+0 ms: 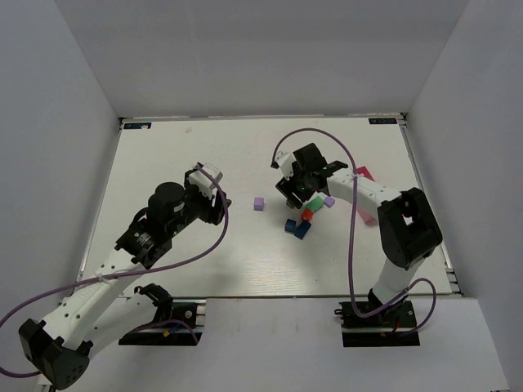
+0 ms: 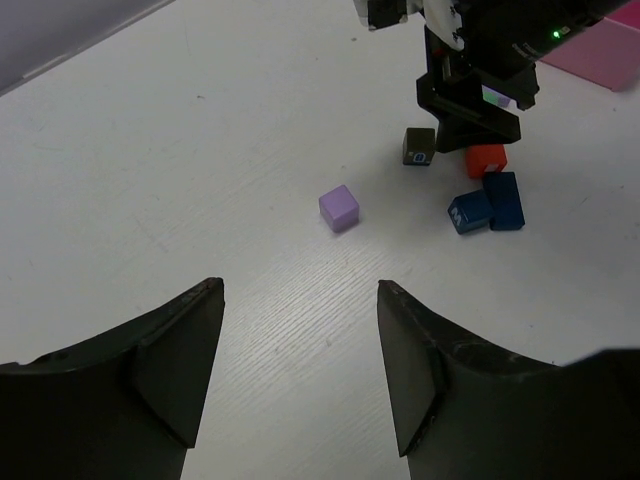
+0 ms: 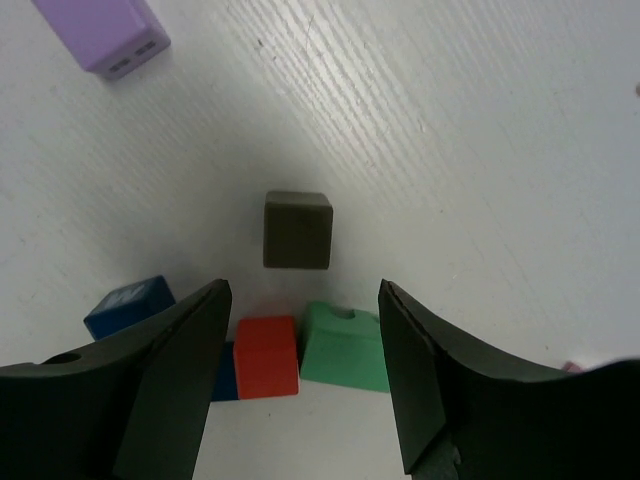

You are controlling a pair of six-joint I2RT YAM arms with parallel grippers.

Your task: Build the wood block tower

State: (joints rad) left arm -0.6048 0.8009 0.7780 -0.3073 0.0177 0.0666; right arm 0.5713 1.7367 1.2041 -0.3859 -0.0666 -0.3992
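Wood blocks (image 1: 307, 216) lie in a loose cluster right of the table's (image 1: 270, 269) middle, well in from every edge, directly under the right gripper (image 3: 302, 295). Its jaws stand wide apart with nothing gripped. In the right wrist view a red block (image 3: 266, 356) and a green block (image 3: 345, 347) sit side by side on the table in the gap below them, edges almost touching. A dark brown cube (image 3: 297, 230) stands just beyond those two, with bare table on all its sides. Two blue blocks (image 2: 505, 200) touch each other on the near side of the red one, and a pale purple brick (image 1: 328, 200) lies at the cluster's right. One purple cube (image 2: 339, 208) sits alone to the left, open table all round it. The left gripper (image 2: 300, 300) hovers left of that cube, jaws parted and empty, with a bare stretch of table between. A pink tray (image 2: 600, 50) lies to the right, partly under the right arm (image 1: 392, 220), near the table's right edge.
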